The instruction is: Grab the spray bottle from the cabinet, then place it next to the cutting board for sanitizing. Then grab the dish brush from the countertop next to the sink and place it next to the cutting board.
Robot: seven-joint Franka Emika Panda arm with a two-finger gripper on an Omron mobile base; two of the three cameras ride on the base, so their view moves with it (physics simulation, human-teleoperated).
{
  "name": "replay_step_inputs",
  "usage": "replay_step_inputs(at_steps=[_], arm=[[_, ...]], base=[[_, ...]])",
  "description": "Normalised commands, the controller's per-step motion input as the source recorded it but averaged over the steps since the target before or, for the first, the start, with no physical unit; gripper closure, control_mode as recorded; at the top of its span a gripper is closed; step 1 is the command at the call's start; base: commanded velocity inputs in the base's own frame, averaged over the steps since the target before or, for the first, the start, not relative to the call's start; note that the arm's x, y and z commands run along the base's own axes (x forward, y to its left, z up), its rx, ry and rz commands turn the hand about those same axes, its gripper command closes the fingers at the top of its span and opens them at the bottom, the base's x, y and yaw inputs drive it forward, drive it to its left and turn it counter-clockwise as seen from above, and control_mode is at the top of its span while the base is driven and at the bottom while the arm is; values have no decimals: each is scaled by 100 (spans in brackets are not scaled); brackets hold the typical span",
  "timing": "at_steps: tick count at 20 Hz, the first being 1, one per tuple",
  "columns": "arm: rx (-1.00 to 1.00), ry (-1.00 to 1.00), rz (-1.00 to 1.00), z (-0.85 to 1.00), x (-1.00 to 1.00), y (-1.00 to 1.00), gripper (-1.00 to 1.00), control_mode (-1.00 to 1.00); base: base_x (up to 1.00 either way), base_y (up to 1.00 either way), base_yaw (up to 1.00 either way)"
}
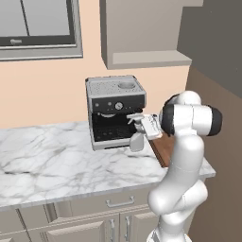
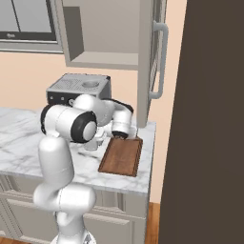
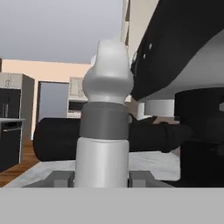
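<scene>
Above the marble countertop — end effector clamped on the spray bottle.

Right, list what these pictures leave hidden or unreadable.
- Bottom of the spray bottle: in the left base view the claw covers its upper part; whether it rests on the countertop is unclear.
- Cutting board: in the left base view the arm hides most of it.
- Claw fingers: in the hand view the bottle covers their pads.
- Coffee machine: front blocked by the arm in the right base view.
</scene>
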Motion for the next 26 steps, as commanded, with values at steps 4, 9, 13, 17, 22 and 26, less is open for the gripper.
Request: replay_step_inputs(at_steps=[4, 9, 13, 17, 22, 26], arm=[[0, -1, 10, -54, -20, -2, 100, -100], [0, -5, 5, -49, -58, -12, 100, -100], [0, -7, 0, -10, -76, -34, 100, -100], [0, 1, 0, -2, -6, -4, 100, -100], [0, 5, 0, 8, 3, 0, 100, -100], [0, 25, 0, -6, 10, 2, 100, -100]], base=[[0, 0, 0], [0, 0, 0], [0, 0, 0], [0, 0, 0], [0, 0, 0], [0, 0, 0]])
